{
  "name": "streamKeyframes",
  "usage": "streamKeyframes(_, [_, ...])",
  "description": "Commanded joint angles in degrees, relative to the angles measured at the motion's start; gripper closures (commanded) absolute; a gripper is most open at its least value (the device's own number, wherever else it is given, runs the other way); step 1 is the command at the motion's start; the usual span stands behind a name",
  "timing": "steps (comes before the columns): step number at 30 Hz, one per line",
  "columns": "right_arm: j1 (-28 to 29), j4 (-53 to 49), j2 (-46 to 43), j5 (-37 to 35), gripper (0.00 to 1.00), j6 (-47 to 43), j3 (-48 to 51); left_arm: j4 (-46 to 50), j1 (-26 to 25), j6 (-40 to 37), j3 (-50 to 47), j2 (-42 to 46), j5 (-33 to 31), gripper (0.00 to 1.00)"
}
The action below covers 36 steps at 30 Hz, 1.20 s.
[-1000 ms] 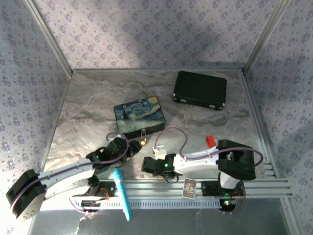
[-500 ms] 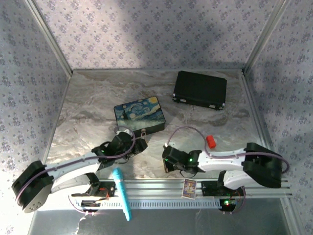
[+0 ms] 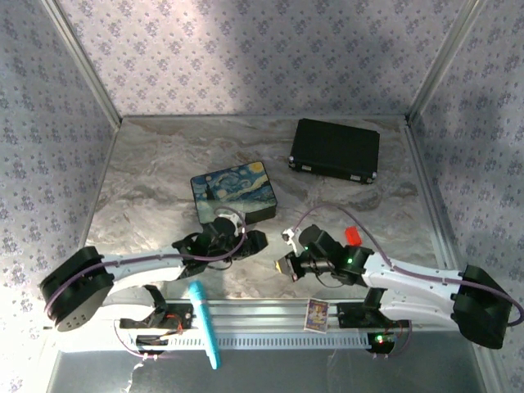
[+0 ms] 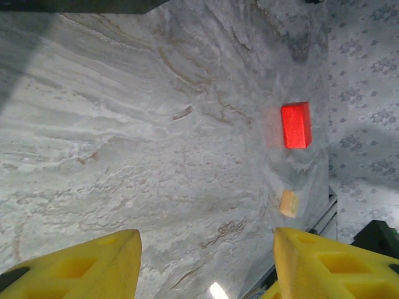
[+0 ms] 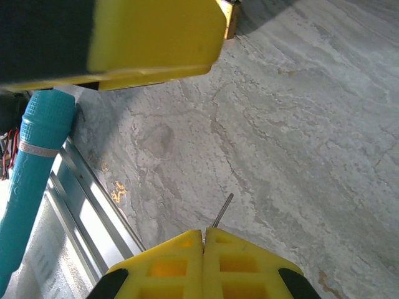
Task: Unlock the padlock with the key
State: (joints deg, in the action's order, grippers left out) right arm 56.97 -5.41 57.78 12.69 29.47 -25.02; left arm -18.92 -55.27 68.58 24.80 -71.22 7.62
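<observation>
In the right wrist view my right gripper [image 5: 204,233] is shut on the key [image 5: 222,210], whose thin silvery shaft pokes out past the fingertips above the marble table. In the top view this gripper [image 3: 286,264] sits right of my left gripper [image 3: 254,241], in front of the painted box. A small brass corner, apparently the padlock [image 5: 231,15], peeks out beside the left gripper's yellow finger [image 5: 156,34]. The left wrist view has my left gripper [image 4: 206,249] open, with only bare marble between its fingers.
A painted box [image 3: 235,194] stands just behind the left gripper and a black case [image 3: 336,150] lies at the back right. A red block [image 3: 353,235] and a tan cube [image 4: 288,203] rest to the right. A teal pen [image 3: 205,323] lies by the front rail.
The right arm has lifted its gripper and moved it slightly right. The left gripper slid right along the box's front and now covers the spot where the padlock lay.
</observation>
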Motion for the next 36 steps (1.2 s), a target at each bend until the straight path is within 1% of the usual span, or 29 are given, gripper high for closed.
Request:
streamKeyframes(1, [-0.6,-2.1,-0.4,4.0,1.0,-2.8,-2.3,-7.1,-0.3,10.4,-2.6,-0.8,-1.2,0.4])
streamKeyframes(3, [-0.8,-1.1,-0.9,4.4,1.0,-2.4,-3.1,-12.7,-1.0,18.9,-5.5,-1.0,-2.5,0.39])
streamKeyframes(5, [-1.2,1.9,-2.0,5.1,1.0,-0.9,-3.2,-19.4,-2.3,24.4,-8.0,-0.5,-5.1,0.39])
streamKeyframes(7, [-2.3,6.4,-2.8,6.6,1.0,1.0,-2.7,-21.9,-3.6,25.4,-8.0,0.6,-6.9,0.39])
streamKeyframes(10, [-3.4,10.4,-2.6,8.6,1.0,2.3,-3.7,-18.9,-4.7,25.4,-5.6,3.0,-7.1,0.36])
streamKeyframes(12, [-3.8,11.4,-2.5,8.9,1.0,2.3,-4.5,-20.1,-5.7,26.6,-6.2,4.8,-9.5,0.37])
streamKeyframes(14, [-4.5,12.9,-2.3,9.9,1.0,2.9,-4.7,-20.7,-6.1,27.5,-7.3,7.3,-11.7,0.41])
streamKeyframes(16, [-5.3,15.7,-2.2,11.3,1.0,4.3,-3.8,-20.5,-6.3,27.3,-7.9,9.7,-13.0,0.43])
streamKeyframes(18, [-6.2,19.5,-2.4,12.5,1.0,6.0,-2.7,-20.0,-6.3,27.2,-8.2,11.5,-13.0,0.44])
streamKeyframes(20, [-6.5,20.9,-2.5,12.5,1.0,6.0,-2.2,-20.1,-6.3,27.4,-8.2,12.1,-12.3,0.44])
streamKeyframes(23, [-6.5,21.9,-2.1,12.5,1.0,6.1,-1.9,-21.3,-6.3,27.6,-8.5,12.2,-11.8,0.53])
streamKeyframes(25, [-6.5,22.1,-1.8,12.5,1.0,7.5,-1.9,-21.0,-6.3,27.4,-8.6,12.5,-11.9,0.64])
streamKeyframes(28, [-6.6,21.8,-1.7,12.0,1.0,7.4,-2.0,-18.6,-6.3,26.3,-8.2,13.3,-12.0,0.86])
streamKeyframes(29, [-6.6,21.5,-1.6,11.8,1.0,7.4,-2.0,-18.0,-6.3,25.5,-8.0,13.6,-12.0,0.98])
streamKeyframes(30, [-6.7,21.5,-1.5,11.7,1.0,7.5,-2.1,-16.9,-6.3,25.0,-7.8,14.0,-11.9,1.0])
streamKeyframes(35, [-6.8,20.9,-1.6,11.2,1.0,7.7,-2.7,-12.9,-6.3,22.0,-6.9,16.6,-11.9,1.0])
streamKeyframes(36, [-6.9,19.9,-1.9,10.2,0.92,7.8,-3.0,-11.8,-6.3,21.4,-6.8,17.4,-12.5,1.0])
